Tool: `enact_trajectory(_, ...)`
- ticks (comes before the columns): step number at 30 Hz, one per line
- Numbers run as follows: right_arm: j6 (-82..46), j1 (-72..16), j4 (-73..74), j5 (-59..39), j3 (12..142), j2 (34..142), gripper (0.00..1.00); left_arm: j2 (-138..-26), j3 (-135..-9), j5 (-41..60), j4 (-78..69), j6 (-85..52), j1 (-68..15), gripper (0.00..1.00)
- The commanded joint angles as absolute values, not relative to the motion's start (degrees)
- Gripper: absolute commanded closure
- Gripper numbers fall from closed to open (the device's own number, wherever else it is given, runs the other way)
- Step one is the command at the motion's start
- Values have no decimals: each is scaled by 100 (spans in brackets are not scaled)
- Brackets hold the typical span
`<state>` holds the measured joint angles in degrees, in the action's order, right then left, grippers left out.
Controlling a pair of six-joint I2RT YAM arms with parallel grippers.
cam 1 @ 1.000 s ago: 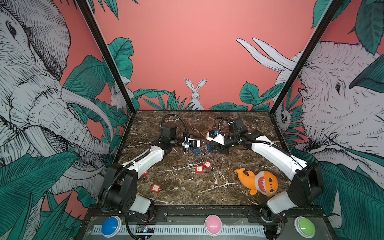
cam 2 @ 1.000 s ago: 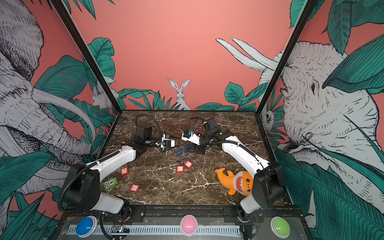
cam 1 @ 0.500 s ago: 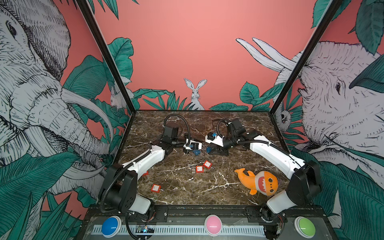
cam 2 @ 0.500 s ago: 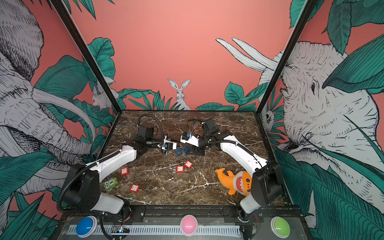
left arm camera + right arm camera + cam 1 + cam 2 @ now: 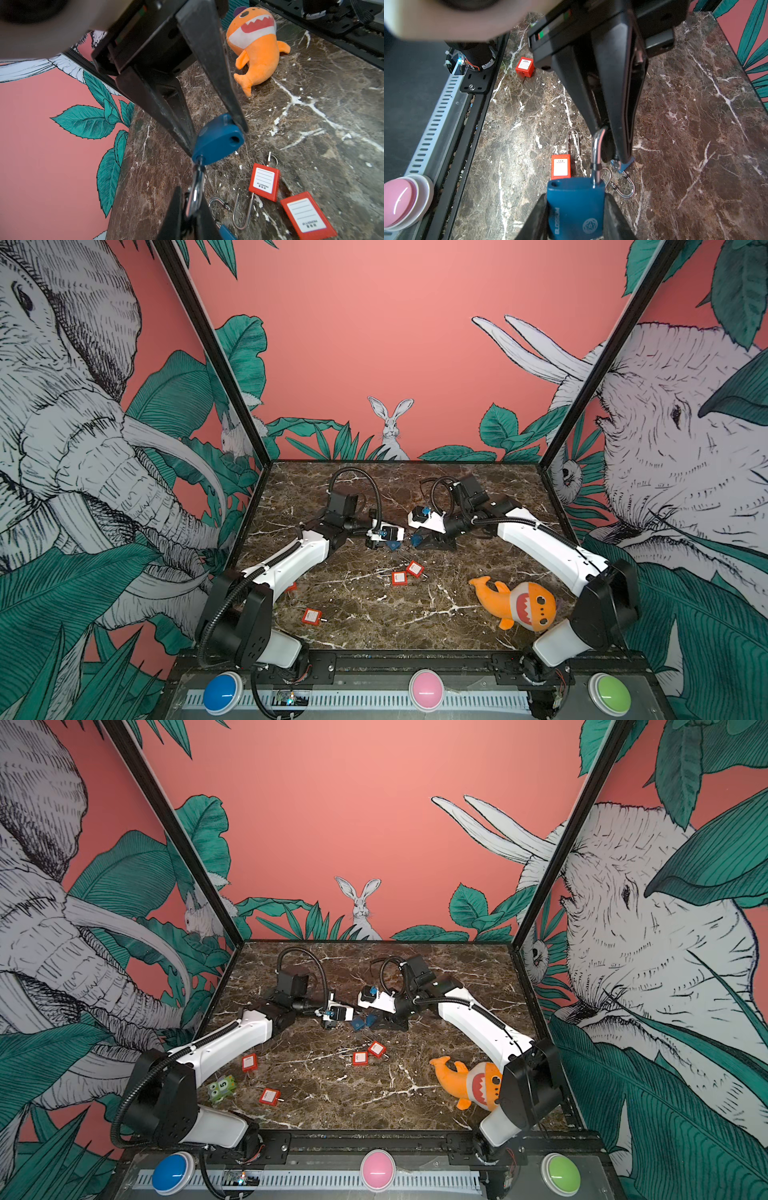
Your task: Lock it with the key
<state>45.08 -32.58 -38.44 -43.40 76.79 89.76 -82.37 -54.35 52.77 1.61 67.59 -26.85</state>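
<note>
far left, near the front of the marble table (image 5: 332,1094): a green number block (image 5: 222,1088), a red padlock (image 5: 249,1063) and another red padlock (image 5: 269,1097) lying loose, well apart from the arms.

right gripper (image 5: 217,140) is clamped tight on the body of the blue padlock (image 5: 575,207), one finger on each side, at back centre of the table. the lock is open: one shackle hole in the body is empty.

the shackle (image 5: 596,153) runs from the body straight into the left gripper (image 5: 614,153). that gripper is pinched on the shackle's bend, jaws only a narrow way apart. so both claws are on the same lock, tip to tip.

a second blue padlock, its shackle open, sits just beside the left fingertips. can't tell if it's hanging or resting on the table. the keyhole end of the body isn't visible.

mid table, nearer the front than the grippers, are two more red padlocks, just beside each other with shackles out. right of those an orange shark plush (image 5: 469,1081) lies on its side near the right arm's base.
</note>
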Motion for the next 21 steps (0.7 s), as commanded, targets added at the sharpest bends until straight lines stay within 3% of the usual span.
enact_trajectory(1, 4542, -3278, -3709, -4476, 7866, 9033, 89, -8095, -5664, 5572, 450, 6751, -2733, 95)
enact_trajectory(4, 4614, -3278, -3700, -4396, 7858, 9053, 83, -8121, -5702, 5658, 442, 6410, -2738, 100)
enact_trajectory(7, 4553, -3278, -3580, -4327, 7811, 9011, 60, -8195, -5761, 5774, 350, 5735, -2733, 100)
enact_trajectory(14, 4008, -3113, -2672, -4379, 7123, 8412, 36, -8407, -5423, 5908, -1349, 3707, -2733, 100)
enact_trajectory(21, 3735, -2651, -2587, -4024, 6699, 7570, 36, -8530, -5188, 6195, -2524, 2594, -2742, 100)
